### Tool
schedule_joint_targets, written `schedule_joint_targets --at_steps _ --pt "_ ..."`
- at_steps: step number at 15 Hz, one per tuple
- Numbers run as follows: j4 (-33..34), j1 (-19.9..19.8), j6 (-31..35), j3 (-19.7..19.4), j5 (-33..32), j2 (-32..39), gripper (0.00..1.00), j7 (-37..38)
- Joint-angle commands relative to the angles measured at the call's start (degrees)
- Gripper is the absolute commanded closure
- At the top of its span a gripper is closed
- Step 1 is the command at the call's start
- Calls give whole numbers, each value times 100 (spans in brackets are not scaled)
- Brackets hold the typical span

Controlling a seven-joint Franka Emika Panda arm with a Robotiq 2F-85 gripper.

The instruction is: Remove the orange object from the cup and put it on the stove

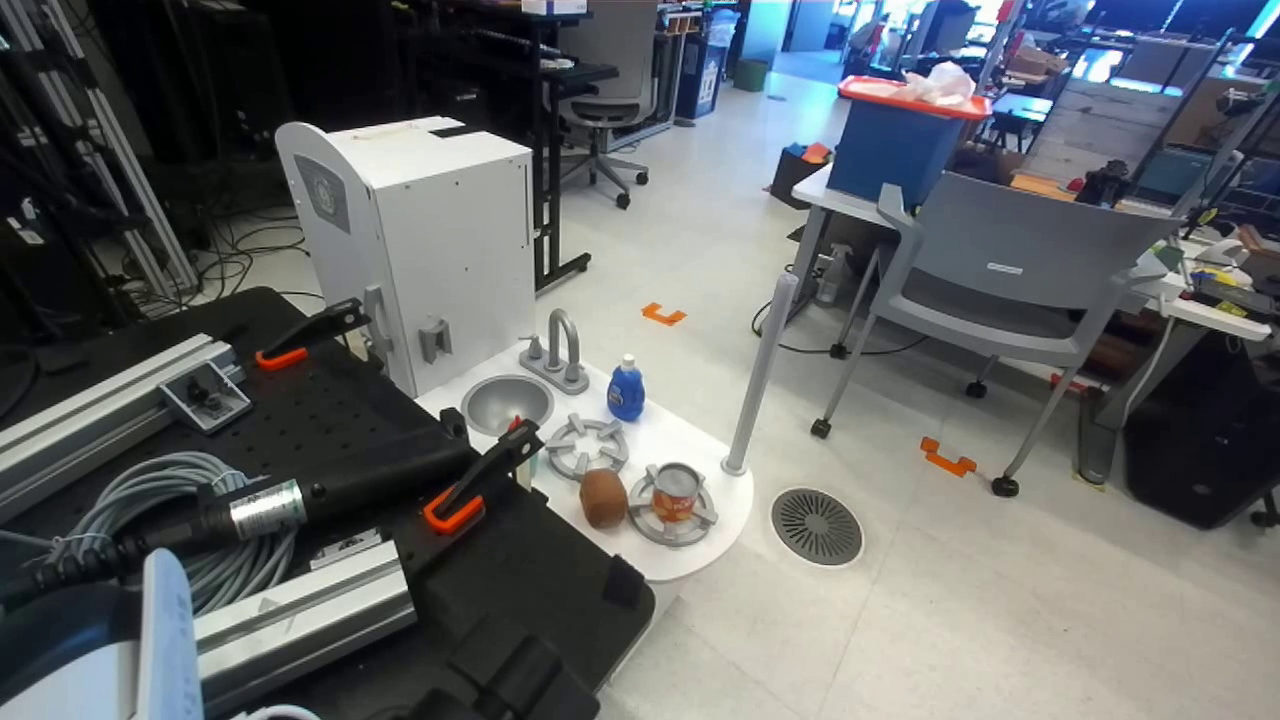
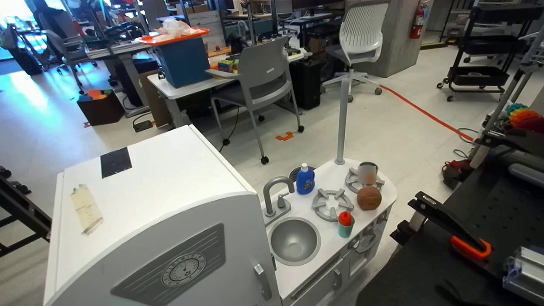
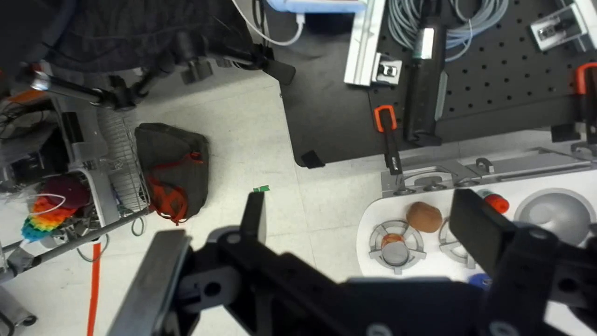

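Observation:
The orange object stands upright in the light-blue cup, its red-orange top above the rim. The cup is on the white play-kitchen counter between the sink and the front edge. In an exterior view only the orange tip shows past a black clamp. In the wrist view, the orange object and cup lie just beyond the right finger, partly covered. My gripper is wide open and empty, high above the counter; it is out of both exterior views. The stove has two grey burners; the bare one is beside the cup.
A grey-orange can stands on the far burner. A brown rounded piece sits beside it. A blue bottle, faucet, grey post and white box-shaped appliance also stand there. A clamp overhangs the black table edge.

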Motion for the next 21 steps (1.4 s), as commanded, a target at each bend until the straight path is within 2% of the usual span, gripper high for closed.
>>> schedule_joint_targets --at_steps 1,3,7,8,11,12,15,16,18,21 --pt "-227 129 1119 341 153 995 0 1002" --pt "-435 123 1947 506 18 1609 0 1559" --pt "-537 124 3375 587 -182 3114 0 2390" --pt "-503 168 3734 517 -95 3522 0 2395" --pt "-240 327 4849 336 -550 4770 0 2890" --pt "-94 433 5176 274 -580 5170 0 2719" --pt "657 972 5516 -125 -587 6387 0 3038" --pt "929 1040 5490 -107 -252 6784 0 2894" --pt "1482 1454 5708 -362 -277 7583 0 3020" --pt "2138 1918 6080 -520 -115 8543 0 2959"
